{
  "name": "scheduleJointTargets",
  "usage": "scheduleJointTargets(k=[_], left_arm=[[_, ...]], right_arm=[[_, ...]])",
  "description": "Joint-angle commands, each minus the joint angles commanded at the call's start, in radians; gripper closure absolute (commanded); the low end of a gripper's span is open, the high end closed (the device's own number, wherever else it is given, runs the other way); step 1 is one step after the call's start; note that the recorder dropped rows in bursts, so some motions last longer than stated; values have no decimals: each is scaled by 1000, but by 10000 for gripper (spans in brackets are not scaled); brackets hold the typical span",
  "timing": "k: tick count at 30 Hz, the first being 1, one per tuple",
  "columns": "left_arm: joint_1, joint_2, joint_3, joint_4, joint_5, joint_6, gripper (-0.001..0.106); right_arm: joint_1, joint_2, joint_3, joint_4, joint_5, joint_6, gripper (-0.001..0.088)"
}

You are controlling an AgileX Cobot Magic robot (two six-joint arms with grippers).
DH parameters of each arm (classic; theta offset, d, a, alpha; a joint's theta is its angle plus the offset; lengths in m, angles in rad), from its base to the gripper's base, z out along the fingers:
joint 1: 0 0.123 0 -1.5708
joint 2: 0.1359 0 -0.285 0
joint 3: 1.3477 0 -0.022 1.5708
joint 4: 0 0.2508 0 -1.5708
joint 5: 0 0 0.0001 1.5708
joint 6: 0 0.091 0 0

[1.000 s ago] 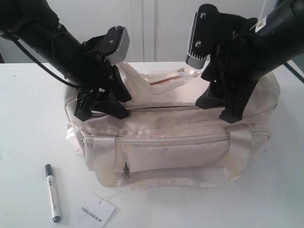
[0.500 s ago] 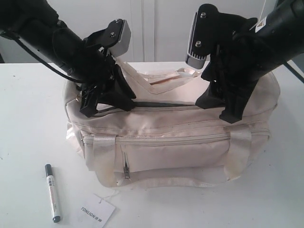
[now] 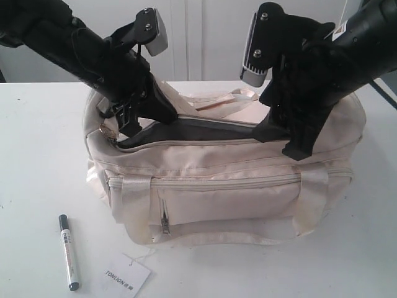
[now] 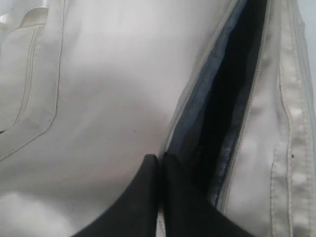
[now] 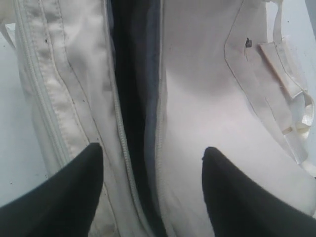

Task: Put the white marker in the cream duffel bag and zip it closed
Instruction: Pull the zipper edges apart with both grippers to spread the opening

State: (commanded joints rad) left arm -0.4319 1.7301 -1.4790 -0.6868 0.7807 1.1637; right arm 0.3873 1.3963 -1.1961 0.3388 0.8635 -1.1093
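We see the cream duffel bag [image 3: 236, 198] sitting on the white table [image 3: 37, 155] with its long front pocket zip [image 3: 229, 182] facing the exterior camera. The bag's top zip is parted along most of its length, and the dark grey lining [image 3: 205, 129] shows through the gap. One strap handle lies slack over the bag's far side and the other hangs down the front.

The left gripper [image 4: 159, 168] is at one end of the bag's top opening. Its fingers are pressed together on the cream fabric at the far edge of that opening, and that edge stands higher than the near one. The wrist view shows the two black tips meeting right where the fabric edge runs between them.

The right gripper [image 5: 152, 148] is over the other end of the bag with its fingers spread wide. One tip is on each side of the open zip line and nothing is between them. We cannot tell whether the tips touch the cloth or hang just above it.

The white marker [image 3: 68, 251] is outside the bag. It lies flat on the table in front of the bag, off the front corner at the left gripper's end and well apart from the fabric. Neither gripper is near it. A white hang tag [image 3: 127, 275] lies just beside the marker, also in front of the bag.
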Motion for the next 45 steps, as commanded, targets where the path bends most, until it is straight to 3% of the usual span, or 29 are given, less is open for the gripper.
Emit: scheduleJointTargets(k=[7,16,24,30,37,45], left_arm=[[2,0,-9,-53,3,-42,1053],[2,6,-136,-74,31,-140,1053],[2,6,-152,-84,48,-173,1053],[55,6,-152,-184,63,-173,1053],[132,6,-152,-246,168,-137,1053],[134,6,-152,-303,191,-83,1053]], right_arm=[[0,0,0,54,-2,0,309],[0,0,0,104,-11,-11,309],[0,4,0,277,-27,-19,309],[0,34,0,431,-19,-129,309],[2,92,0,552,-20,-292,309],[4,135,0,656,5,-375,309]])
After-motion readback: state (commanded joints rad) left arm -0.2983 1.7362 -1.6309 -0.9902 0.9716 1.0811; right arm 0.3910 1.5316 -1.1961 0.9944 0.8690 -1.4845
